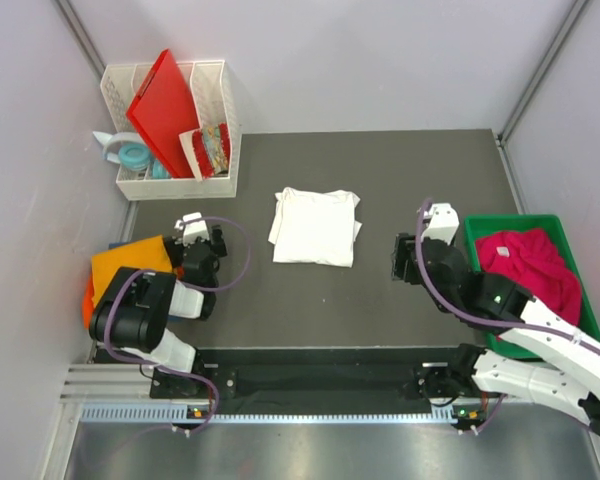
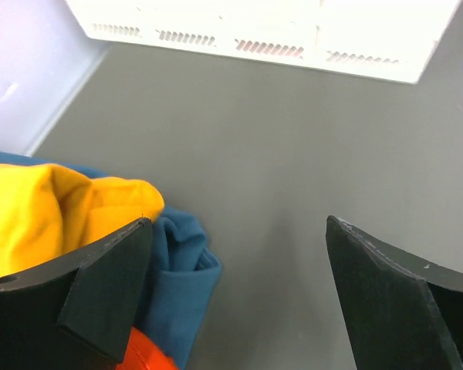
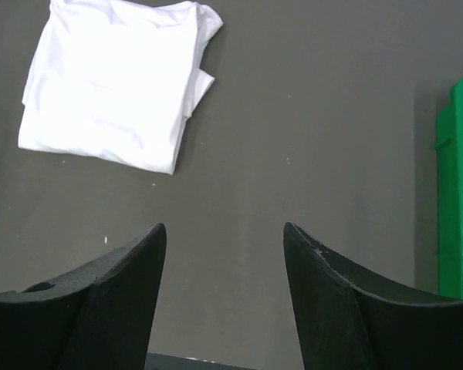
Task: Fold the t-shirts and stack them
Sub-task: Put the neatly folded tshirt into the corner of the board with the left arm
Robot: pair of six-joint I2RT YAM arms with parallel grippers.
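Observation:
A white t-shirt point(image 1: 315, 227) lies folded on the dark mat; it also shows in the right wrist view point(image 3: 116, 81). A magenta-pink t-shirt point(image 1: 530, 270) lies crumpled in the green bin point(image 1: 557, 228). An orange t-shirt point(image 1: 125, 268) lies in a pile at the left edge, over a blue t-shirt point(image 2: 174, 274); the orange one shows in the left wrist view point(image 2: 54, 212). My left gripper point(image 1: 202, 240) is open and empty just right of that pile point(image 2: 239, 231). My right gripper point(image 1: 408, 258) is open and empty above bare mat point(image 3: 224, 231), left of the bin.
A white slotted organizer point(image 1: 175, 185) at the back left holds a rigid red board point(image 1: 165, 100) and small items. A tape roll point(image 1: 133, 156) lies in it. Grey walls close in both sides. The green bin's rim point(image 3: 455, 185) shows at the right wrist view's edge.

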